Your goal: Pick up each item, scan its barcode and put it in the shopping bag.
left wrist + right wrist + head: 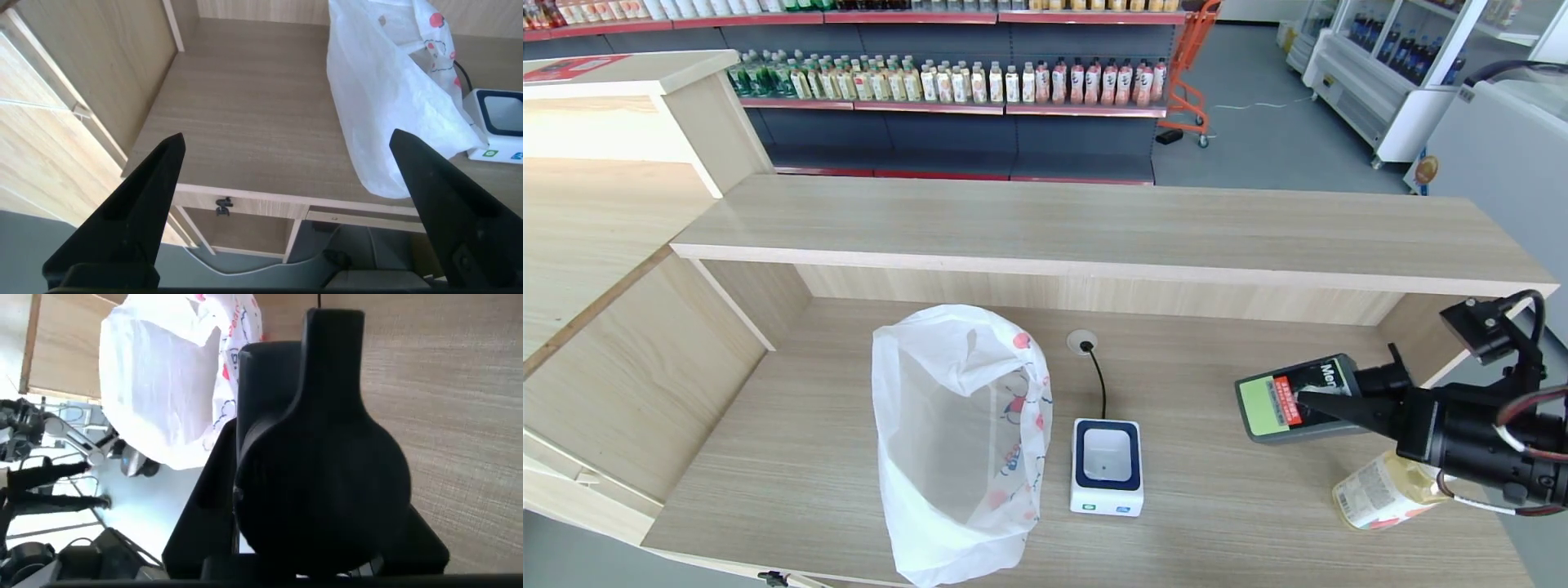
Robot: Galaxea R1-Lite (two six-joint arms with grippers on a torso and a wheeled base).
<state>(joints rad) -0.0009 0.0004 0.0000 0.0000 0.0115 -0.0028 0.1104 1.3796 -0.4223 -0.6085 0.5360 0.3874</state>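
Progress: early, by my read. Right tool (1307,402) is clamped on a dark container (1267,406) and holds it in the air at the right of the head frame, label side up, well apart from the scanner (1106,465) at bottom ctr. So pick-up of item 1 looks done; scan + bagging are not yet done.

Shopping bag (960,441) stands open just beside the scanner, left of ctr. Thru its translucent wall I make out nothing inside, so prob. zero items bagged. A 2nd item, a pale bottle (1380,492) w/ yellowish liquid, lies on the surface (1217,531) at lower right, partly under the right arm. It looks untouched, so the whole pick/scan/bag cycle is left for it. Any further items: can't tell.

Views compared:
- Head view gives the overall layout: container vs scanner vs bag, plus the cable (1098,376) running from the scanner to a hole in the surface.
- Left wrist view adds the left tool (288,139), jaws spread wide w/ nothing between them, poised off the near edge of the surface on the bag's side. It also takes in the bag's outer wall and a corner of the scanner.
- Right wrist view puts the container close up as a dark mass, bag behind it. Label and barcode can't be read there; the head view's label face is the better cue for orienting the scan.
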